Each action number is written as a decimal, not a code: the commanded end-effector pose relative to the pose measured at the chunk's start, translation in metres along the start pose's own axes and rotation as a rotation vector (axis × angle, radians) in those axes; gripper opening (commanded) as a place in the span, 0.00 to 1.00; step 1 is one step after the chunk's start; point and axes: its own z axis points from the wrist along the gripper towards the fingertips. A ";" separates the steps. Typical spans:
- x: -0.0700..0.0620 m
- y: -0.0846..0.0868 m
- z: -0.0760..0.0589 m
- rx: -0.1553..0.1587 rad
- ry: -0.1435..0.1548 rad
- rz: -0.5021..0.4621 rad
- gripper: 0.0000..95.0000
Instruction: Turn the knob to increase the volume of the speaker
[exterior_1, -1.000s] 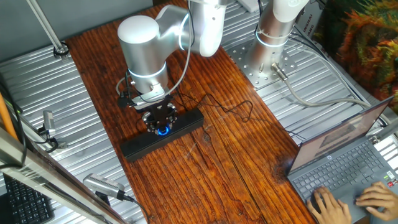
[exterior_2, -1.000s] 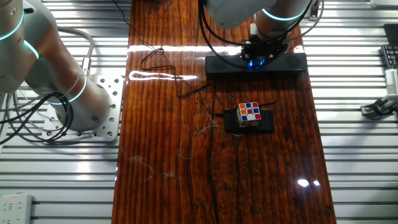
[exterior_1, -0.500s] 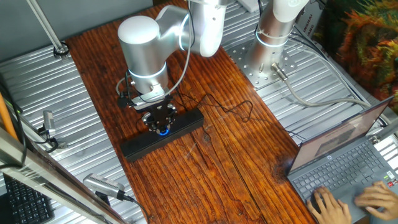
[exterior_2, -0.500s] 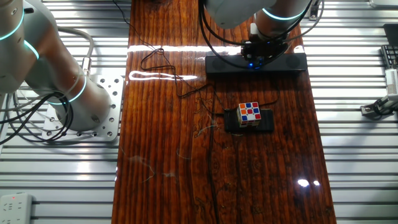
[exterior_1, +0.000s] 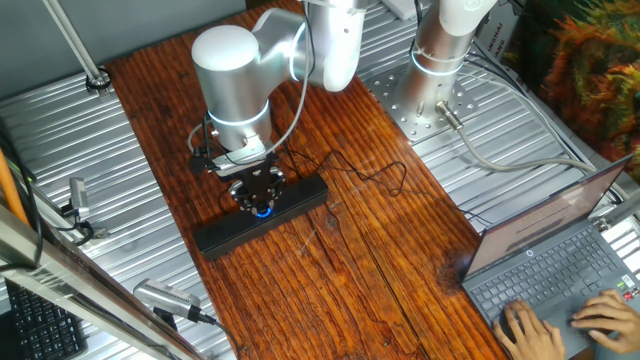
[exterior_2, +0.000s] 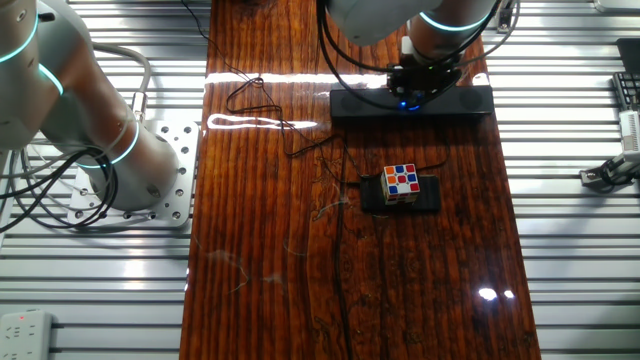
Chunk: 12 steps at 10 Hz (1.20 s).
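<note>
The speaker (exterior_1: 225, 230) is a long black bar lying across the wooden table; it also shows in the other fixed view (exterior_2: 365, 104). The knob (exterior_1: 262, 210) sits at its middle, with a blue glow showing under my fingers, and it shows in the other fixed view (exterior_2: 407, 101) too. My gripper (exterior_1: 259, 201) stands straight down over the knob with its fingers closed around it; it also shows in the other fixed view (exterior_2: 413, 92). Most of the knob is hidden by the fingers.
The speaker's thin black cable (exterior_1: 375, 180) loops across the wood. A multicoloured cube (exterior_2: 401, 182) rests on a small black pad (exterior_2: 429, 196) in front of the speaker. A laptop (exterior_1: 550, 250) with a person's hands (exterior_1: 602, 320) sits at the right. A second arm's base (exterior_2: 100, 160) stands left.
The blue glow under the fingers has shrunk since a second ago. The arm's wrist has shifted very slightly. The speaker has not moved.
</note>
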 end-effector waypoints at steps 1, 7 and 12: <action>0.000 0.000 0.001 0.000 0.001 0.007 0.00; 0.000 0.000 0.001 0.002 0.012 0.067 0.00; 0.001 0.000 0.001 0.001 0.018 0.167 0.00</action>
